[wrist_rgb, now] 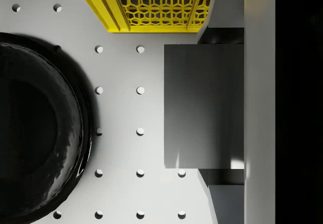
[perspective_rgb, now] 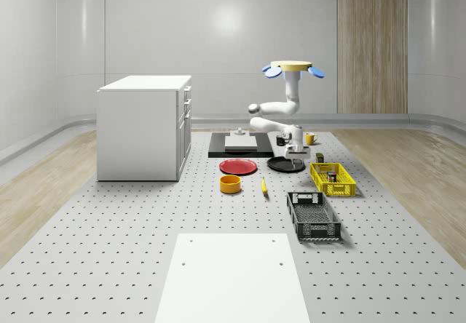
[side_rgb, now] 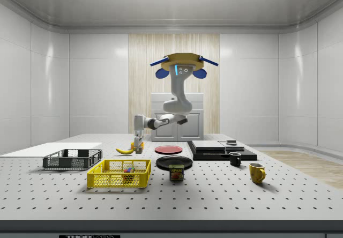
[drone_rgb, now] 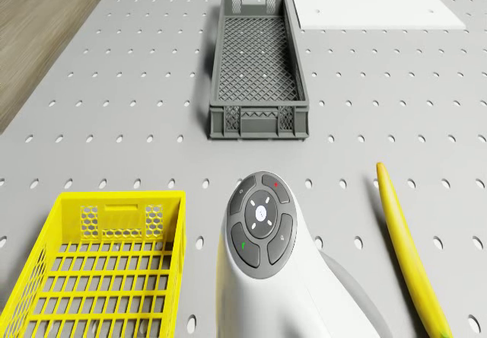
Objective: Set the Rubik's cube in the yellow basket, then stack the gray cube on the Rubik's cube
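We judge the main risk to be the release. The small multicoloured Rubik's cube [side_rgb: 127, 169] already sits inside the yellow plastic mesh basket [side_rgb: 110, 182], so the plain gray cube [wrist_rgb: 202, 108] has to land squarely on a narrow top. An off-centre drop would tip it into the basket beside the Rubik's cube. A low approach could also knock the gray cube against the basket wall, and any sway of the hovering quadrotor drone [perspective_rgb: 293, 68] would make both more likely.

The 2 dark fingers [wrist_rgb: 222, 36] are closed on the gray cube, 1 on each of 2 opposite faces, and hold it clear of the perforated gray surface [perspective_rgb: 145, 250]. In the whole-scene view the drone hovers over the glossy round black plate [perspective_rgb: 285, 164]. There the basket lies at about 4 o'clock from the fingers, near but apart.
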Available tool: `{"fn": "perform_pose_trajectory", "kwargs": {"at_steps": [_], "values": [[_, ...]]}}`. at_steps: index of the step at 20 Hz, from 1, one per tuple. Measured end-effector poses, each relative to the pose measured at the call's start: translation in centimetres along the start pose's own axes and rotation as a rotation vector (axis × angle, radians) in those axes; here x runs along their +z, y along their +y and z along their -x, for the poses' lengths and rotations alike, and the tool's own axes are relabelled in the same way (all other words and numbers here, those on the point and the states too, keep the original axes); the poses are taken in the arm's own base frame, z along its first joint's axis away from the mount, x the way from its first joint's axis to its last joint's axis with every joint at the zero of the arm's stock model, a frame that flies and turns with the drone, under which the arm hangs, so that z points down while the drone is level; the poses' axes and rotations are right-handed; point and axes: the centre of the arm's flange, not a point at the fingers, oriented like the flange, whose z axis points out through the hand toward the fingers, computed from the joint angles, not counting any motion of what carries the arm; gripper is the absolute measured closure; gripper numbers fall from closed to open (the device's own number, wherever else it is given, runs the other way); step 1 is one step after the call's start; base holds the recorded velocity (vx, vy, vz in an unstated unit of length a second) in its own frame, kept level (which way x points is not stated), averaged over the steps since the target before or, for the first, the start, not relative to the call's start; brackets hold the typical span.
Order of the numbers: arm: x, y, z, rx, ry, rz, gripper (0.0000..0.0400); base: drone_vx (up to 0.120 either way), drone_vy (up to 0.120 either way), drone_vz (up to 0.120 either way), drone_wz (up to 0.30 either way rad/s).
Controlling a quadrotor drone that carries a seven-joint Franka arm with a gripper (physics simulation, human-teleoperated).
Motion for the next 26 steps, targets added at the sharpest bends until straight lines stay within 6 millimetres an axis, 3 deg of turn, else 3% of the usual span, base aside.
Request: {"fn": "perform_pose_trajectory", "kwargs": {"at_steps": [22,26], "values": [[-0.01,0.0,0.0,0.0,0.0,0.0,0.015,0.0,0.12,0.0,0.0],[-0.01,0.0,0.0,0.0,0.0,0.0,0.015,0.08,0.12,0.0,0.0]]}}
